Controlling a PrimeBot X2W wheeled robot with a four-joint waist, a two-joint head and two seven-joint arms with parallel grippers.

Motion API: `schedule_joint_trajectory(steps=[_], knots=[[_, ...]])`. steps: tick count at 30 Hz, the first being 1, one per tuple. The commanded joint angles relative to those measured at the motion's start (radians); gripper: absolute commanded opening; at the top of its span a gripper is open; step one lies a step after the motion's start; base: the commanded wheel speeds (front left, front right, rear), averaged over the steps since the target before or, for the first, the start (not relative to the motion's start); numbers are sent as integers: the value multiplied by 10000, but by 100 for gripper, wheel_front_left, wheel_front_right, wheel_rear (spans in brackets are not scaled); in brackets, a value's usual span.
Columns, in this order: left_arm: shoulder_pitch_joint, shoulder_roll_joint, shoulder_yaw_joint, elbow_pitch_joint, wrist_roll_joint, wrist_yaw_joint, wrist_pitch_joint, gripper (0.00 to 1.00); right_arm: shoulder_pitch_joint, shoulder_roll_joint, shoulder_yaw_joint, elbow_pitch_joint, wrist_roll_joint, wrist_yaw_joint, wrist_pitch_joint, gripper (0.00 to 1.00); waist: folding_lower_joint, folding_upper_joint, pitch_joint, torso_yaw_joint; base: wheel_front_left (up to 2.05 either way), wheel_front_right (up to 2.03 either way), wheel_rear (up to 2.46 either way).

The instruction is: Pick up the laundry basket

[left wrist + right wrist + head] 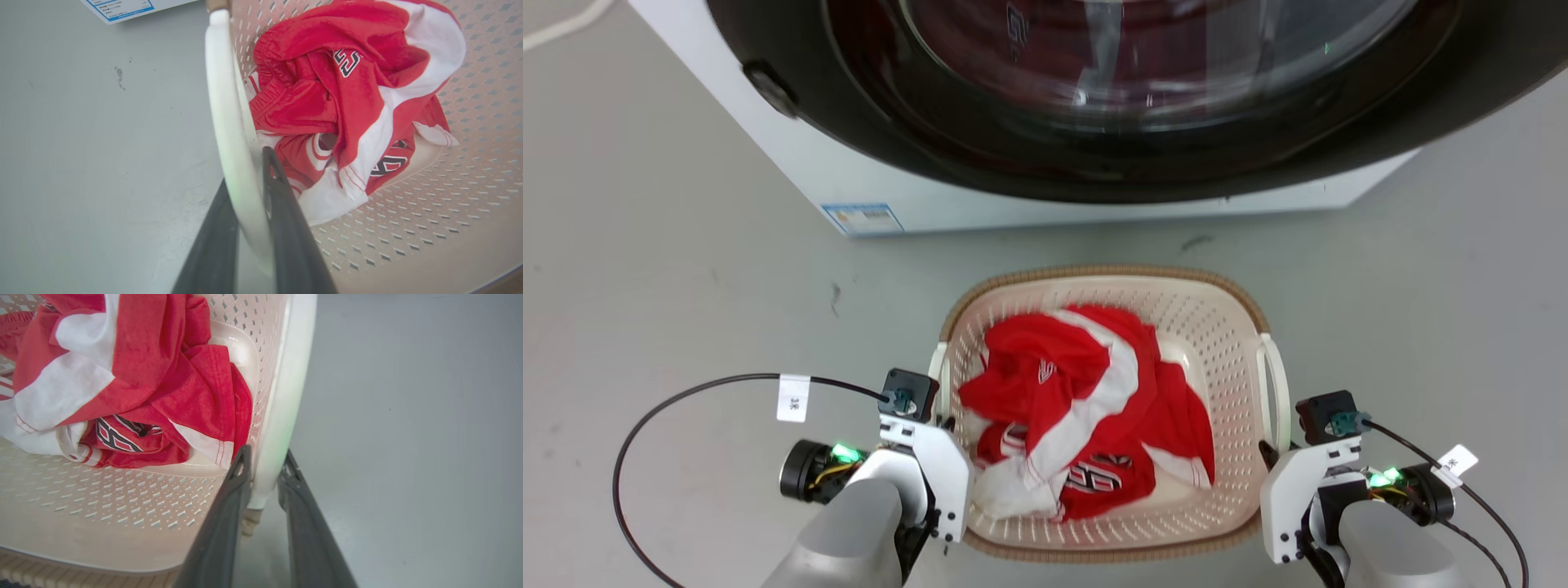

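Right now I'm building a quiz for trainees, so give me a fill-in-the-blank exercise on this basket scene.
1. The laundry basket stands on the grey floor before the white ___ machine.
2. The clothes inside it are white and ___.
3. The left gripper and the right gripper each straddle a white loop ___.
Missing words: washing; red; handle.

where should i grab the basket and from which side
By its white loop handles, one gripper each, coming in from the basket's left and right sides. The thin loops stand off the walls, so fingers can straddle them, as the left gripper and right gripper do here. Two-sided hold should keep it level.
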Motion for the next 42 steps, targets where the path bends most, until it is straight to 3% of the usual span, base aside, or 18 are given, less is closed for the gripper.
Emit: schedule_joint_trajectory(steps=[1,15,27,42], knots=[[182,-367,-215,-174,-160,-200,176,0,86,212,160,-88,-143,31,99,0,1,-1,-673,191,0,0,0],[603,-266,-1035,-397,-1826,-203,1534,0,239,228,889,-79,268,41,1787,0,1,-1,-2450,450,0,0,0],[1428,-7,-1639,-330,-2853,-201,2087,0,871,207,1697,-73,935,39,2697,0,1,-1,-3949,445,0,0,0],[1795,94,-2166,-155,-3579,-202,2265,0,1257,146,2580,-73,1637,36,2985,0,1,-1,-4778,386,0,0,0]])
